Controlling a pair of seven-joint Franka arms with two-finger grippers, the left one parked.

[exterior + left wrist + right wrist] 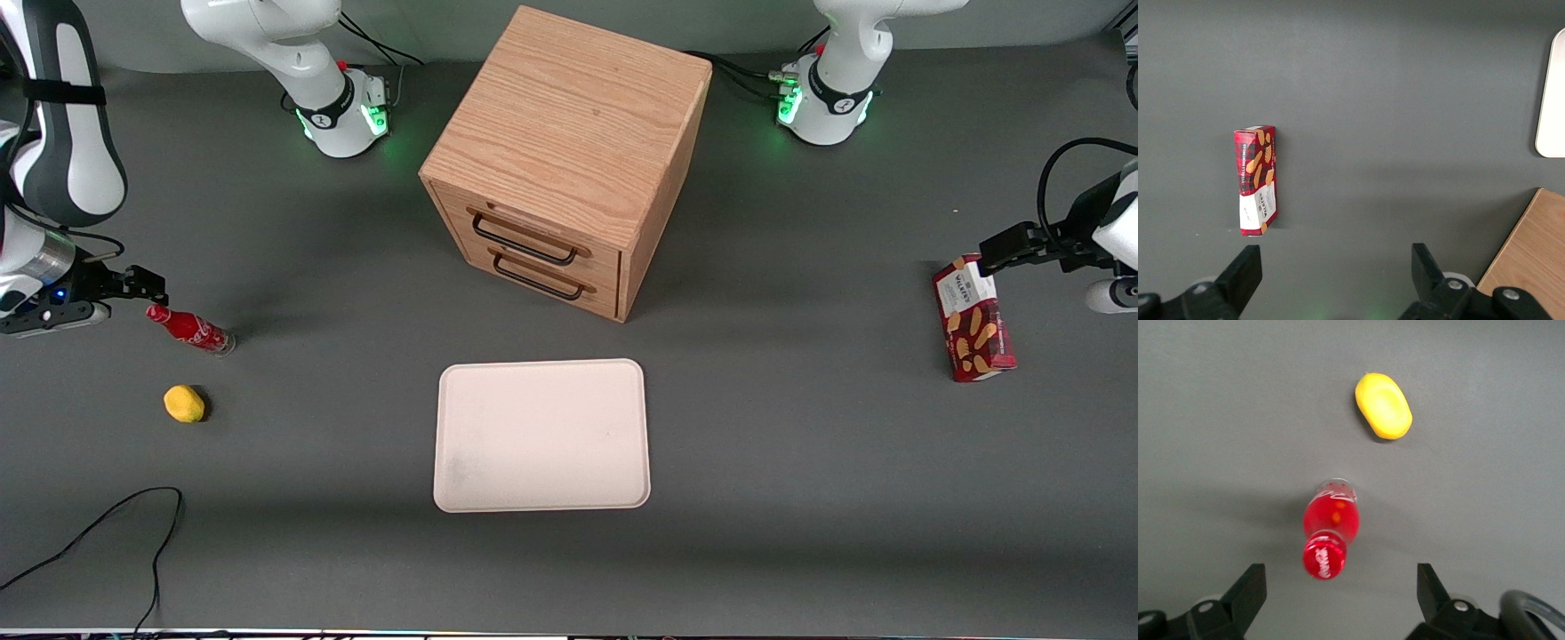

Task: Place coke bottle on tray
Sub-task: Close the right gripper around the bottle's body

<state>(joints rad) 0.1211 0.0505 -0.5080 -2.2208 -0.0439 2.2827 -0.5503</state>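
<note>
We find the coke bottle [190, 328] standing on the grey table [800, 462] toward the working arm's end, well apart from the tray [541, 435]. In the front view it appears tilted, its red cap pointing toward the gripper [149, 286]; in the right wrist view we look down on the cap of the coke bottle [1330, 537], which suggests it stands upright on its clear base. We cannot settle the tilt beyond that.

The gripper hangs well above the bottle's cap. In the right wrist view its two fingers [1248, 590] stand wide apart, with nothing between them; the gripper [1341, 593] sits above the cap without touching it.

A small yellow object [184, 403] lies near the bottle, nearer to the front camera than it. The same yellow object [1383, 406] shows apart from the bottle in the right wrist view.

The tray lies flat and bare near the table's middle, in front of the wooden drawer cabinet [569, 160], whose two drawers are closed. A corner of the tray [1553, 100] and a corner of the cabinet [1531, 260] show in the left wrist view.

A red biscuit box [973, 320] lies toward the parked arm's end of the table. A black cable [116, 533] runs along the table edge nearest the front camera.
</note>
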